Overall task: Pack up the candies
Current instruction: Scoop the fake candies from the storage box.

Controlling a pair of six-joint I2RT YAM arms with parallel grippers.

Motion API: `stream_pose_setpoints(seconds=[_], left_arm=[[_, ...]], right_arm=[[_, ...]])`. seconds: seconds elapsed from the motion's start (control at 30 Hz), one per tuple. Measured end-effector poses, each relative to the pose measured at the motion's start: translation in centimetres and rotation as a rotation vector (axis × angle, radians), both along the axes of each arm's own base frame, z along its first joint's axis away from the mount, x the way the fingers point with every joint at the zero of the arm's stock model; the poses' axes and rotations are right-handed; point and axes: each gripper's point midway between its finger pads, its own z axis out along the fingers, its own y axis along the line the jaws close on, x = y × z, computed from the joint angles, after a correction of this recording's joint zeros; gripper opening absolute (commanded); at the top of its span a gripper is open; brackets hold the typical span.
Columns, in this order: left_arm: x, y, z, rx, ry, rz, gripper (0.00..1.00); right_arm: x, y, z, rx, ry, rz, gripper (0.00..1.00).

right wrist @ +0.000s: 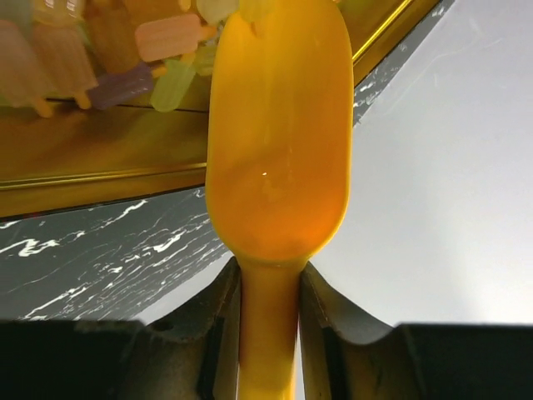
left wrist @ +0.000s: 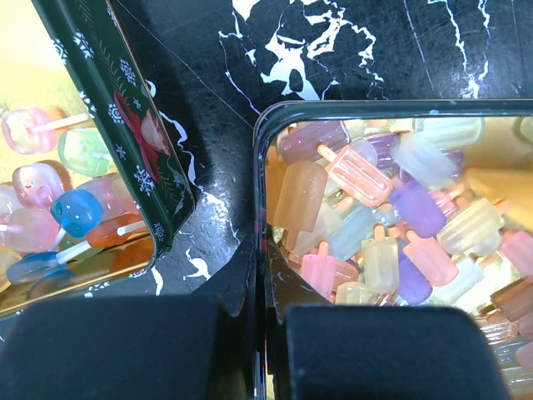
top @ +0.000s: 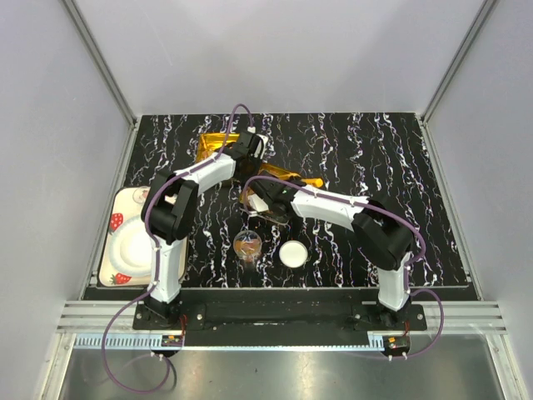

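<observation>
Lower centre: small jar point(top: 247, 244) and white lid point(top: 292, 253), apart | middle: right gripper point(right wrist: 268, 292) clamped on scoop point(right wrist: 279, 150) handle, bowl crossing tin point(left wrist: 260, 167) rim into candies point(left wrist: 375, 225) heaped inside | beyond: left gripper point(left wrist: 265, 321) pinched together on that tin's left edge; second tin point(left wrist: 125, 125) just beside | open table point(top: 391, 158) right half.

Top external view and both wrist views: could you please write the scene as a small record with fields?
left gripper: shut on the rim of the open tin
open tin: full of popsicle-shaped candies
right gripper: shut on the handle of the orange scoop
orange scoop: bowl empty, tip at the candies
second tin: beside the first, not touching, also holding candies
</observation>
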Motion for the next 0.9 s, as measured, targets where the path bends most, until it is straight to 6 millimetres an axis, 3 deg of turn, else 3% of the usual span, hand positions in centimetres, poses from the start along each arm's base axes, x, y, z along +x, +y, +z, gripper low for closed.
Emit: stream_pose_setpoints(seconds=[0.37,0.6,0.9], left_arm=[[-0.1,0.1,0.0,0.001,0.005,0.000,0.00],[-0.1,0.0,0.0,-0.003,0.005,-0.002,0.00],[-0.1,0.1,-0.1,-0.001,0.007,-0.001,0.00]], right_arm=[[-2.4,0.8,-0.2,0.019,0.102,0.058,0.00],[-3.8,1.5,-0.6,0.125,0.176,0.057,0.00],[-3.9,2.1,-1.7,0.230,0.183,-0.007,0.00]])
